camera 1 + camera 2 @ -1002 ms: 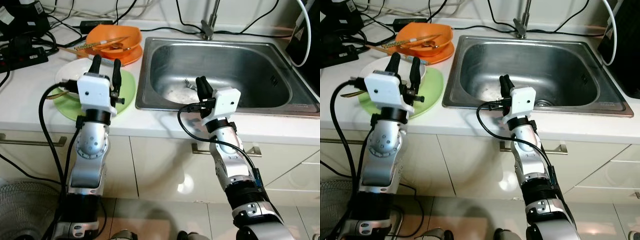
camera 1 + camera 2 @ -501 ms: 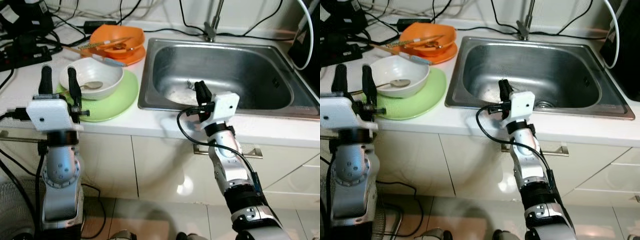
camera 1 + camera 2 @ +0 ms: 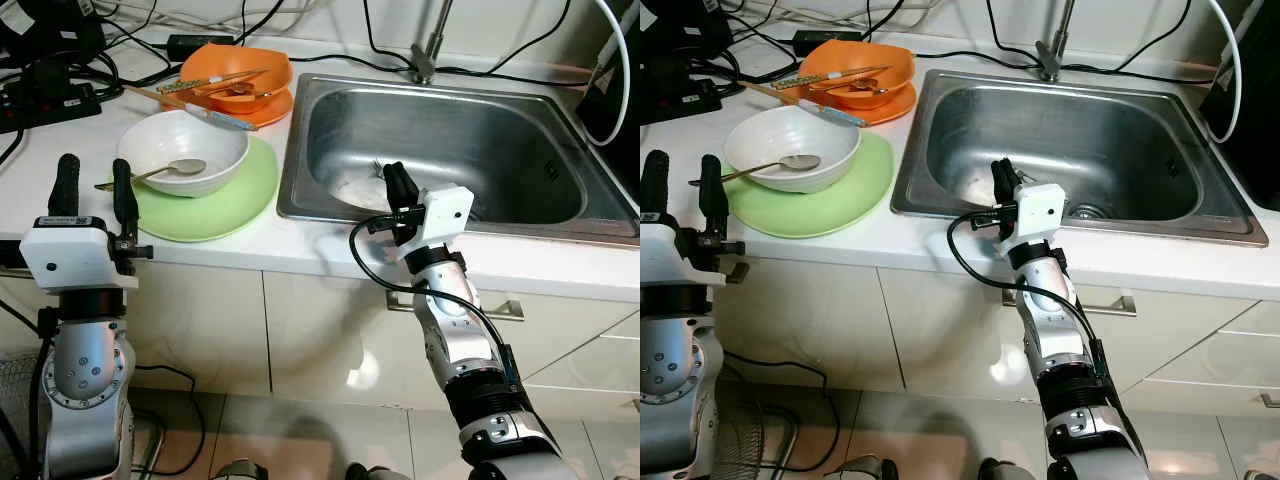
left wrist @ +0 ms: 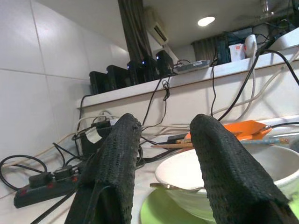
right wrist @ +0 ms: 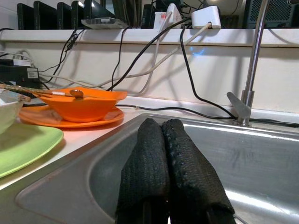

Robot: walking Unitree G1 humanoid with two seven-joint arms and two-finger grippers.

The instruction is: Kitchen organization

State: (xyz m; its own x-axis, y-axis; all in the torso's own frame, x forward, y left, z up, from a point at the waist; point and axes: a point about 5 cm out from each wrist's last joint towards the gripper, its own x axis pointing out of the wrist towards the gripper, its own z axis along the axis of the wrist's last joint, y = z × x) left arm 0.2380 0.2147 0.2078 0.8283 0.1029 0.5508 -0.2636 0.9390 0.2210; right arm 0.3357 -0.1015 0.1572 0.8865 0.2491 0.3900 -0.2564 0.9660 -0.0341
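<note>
From the head camera, the robot is standing at the counter with the left gripper hovering off the front edge, fingers spread apart and holding nothing. Just ahead of it and a bit toward the sink, the round white ceramic bowl is sitting on the flat light-green plate, with a metal spoon lying inside, handle poking out toward the gripper. Beyond that, the orange plastic bowl is resting on an orange plate with chopsticks across it. The right gripper is hanging over the near rim of the stainless steel sink, fingers pressed together, empty.

Left wrist cam: the two black fingers are wide open, and the white bowl is showing right between and past them, spoon at rim level, green plate underneath. Not touching.

Right wrist cam: the fingers are closed flat against each other, pointing into the sink basin, faucet beyond.

Looks like the left gripper is backing away from the white bowl. To do it well, the left gripper probably wants to back off level, steer clear of the spoon handle, and stay open so the bowl isn't tipping off the plate.
</note>
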